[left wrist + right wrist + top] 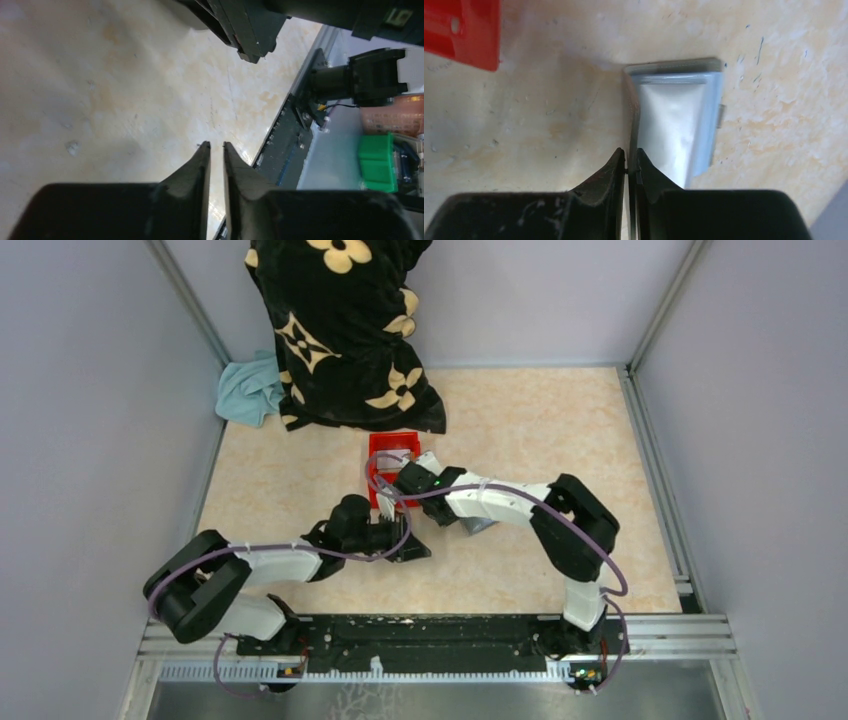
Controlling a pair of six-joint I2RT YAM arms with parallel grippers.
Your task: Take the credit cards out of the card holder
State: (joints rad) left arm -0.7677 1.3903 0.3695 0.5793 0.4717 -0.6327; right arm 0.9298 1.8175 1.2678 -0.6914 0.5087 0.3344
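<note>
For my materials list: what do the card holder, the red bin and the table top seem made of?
Card holder: probably leather or imitation, grey, with soft sheen.
Red bin: likely moulded plastic, uniform glossy red.
Table top: smooth, beige marbled pattern; perhaps stone-look laminate.

1. Pale lilac-grey walls close the space on the left, far and right sides.
2. Aluminium frame posts rise at the far left and far right corners.
3. The table has a beige, marbled top with small dark marks and scuffs.
4. A silver metal rail runs along the table's near edge.
5. A black cloth with cream flowers stands at the far left, with a teal cloth bunched just beside it.
6. A green bin sits beyond the near edge.
7. The light is even and the shadows are soft.
</note>
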